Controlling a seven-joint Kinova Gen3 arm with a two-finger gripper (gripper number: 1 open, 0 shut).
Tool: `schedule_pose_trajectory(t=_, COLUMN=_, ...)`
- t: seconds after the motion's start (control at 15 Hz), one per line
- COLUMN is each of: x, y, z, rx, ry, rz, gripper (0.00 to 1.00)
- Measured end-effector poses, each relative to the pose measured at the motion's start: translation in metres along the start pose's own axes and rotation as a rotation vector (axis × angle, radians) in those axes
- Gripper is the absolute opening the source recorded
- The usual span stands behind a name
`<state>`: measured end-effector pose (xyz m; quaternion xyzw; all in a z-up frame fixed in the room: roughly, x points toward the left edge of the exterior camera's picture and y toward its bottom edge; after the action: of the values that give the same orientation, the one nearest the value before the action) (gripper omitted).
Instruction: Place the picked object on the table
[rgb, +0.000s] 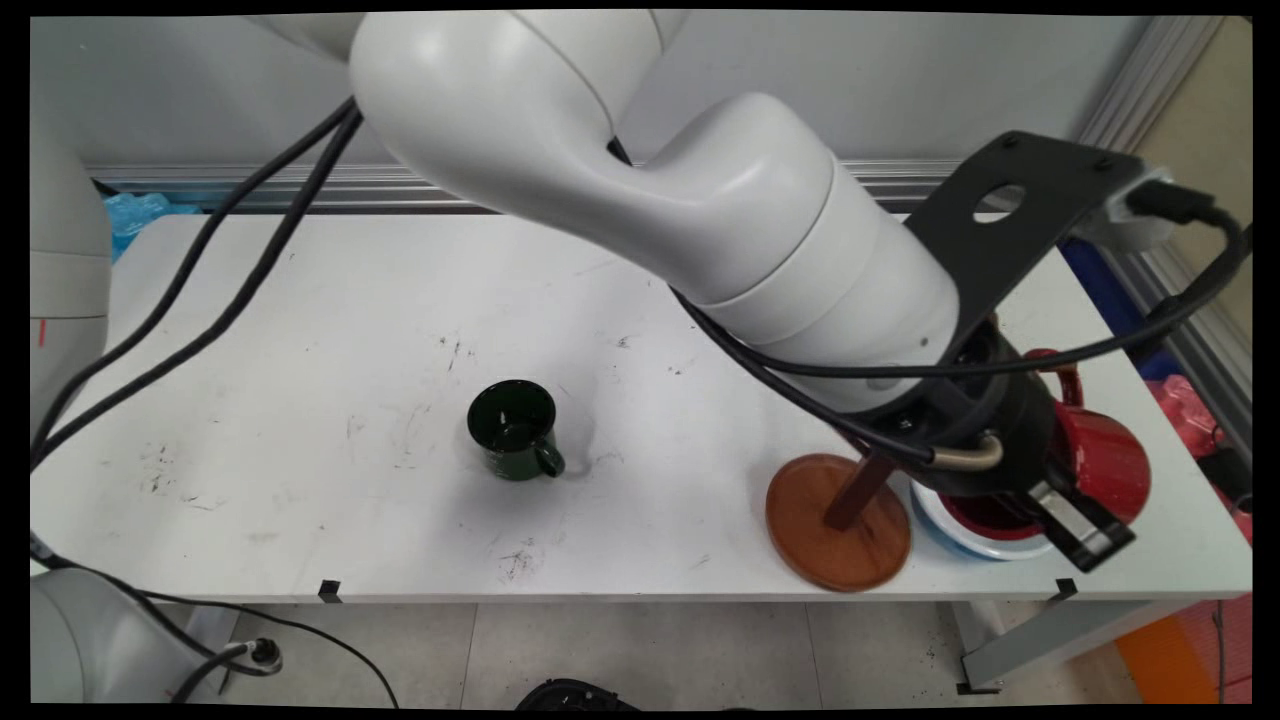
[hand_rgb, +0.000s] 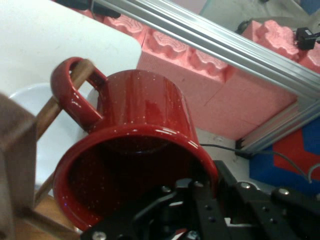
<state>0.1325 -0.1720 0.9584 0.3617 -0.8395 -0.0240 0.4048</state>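
The red mug (hand_rgb: 135, 150) hung tilted at the gripper (rgb: 1075, 515), its open mouth turned toward the hand camera and its handle (hand_rgb: 75, 92) up and to the left in that view. The gripper's fingers pinched the mug's rim, one finger inside the mouth and the other outside the wall. A thin wooden peg (hand_rgb: 52, 107) passed through the loop of the handle. In the main view the mug (rgb: 1100, 455) sat near the table's (rgb: 350, 300) right front corner, above a white plate (rgb: 975, 540) with a bluish rim.

Just left of the plate, and touching or overlapping it, lay a round brown wooden base (rgb: 835, 525) close to the table's front edge. A dark wooden post (rgb: 860, 490) rose from it, leaning toward the gripper. Whether the peg in the handle belonged to this stand could not be told for certain.

Well apart from all this, near the middle of the table, a dark green mug (rgb: 513, 428) stood upright with its handle pointing toward the front right.

Black cables (rgb: 220, 270) hung from the arm across the table's left half. Beyond the table's right edge lay pink foam blocks (hand_rgb: 200, 75) and an aluminium frame rail (hand_rgb: 210, 42).
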Motion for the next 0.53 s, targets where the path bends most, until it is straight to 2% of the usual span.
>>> schedule_pose_trajectory(t=0.53, x=0.006, y=0.015, z=-0.001, rx=-0.032, ry=0.004, rz=-0.014, gripper=0.0)
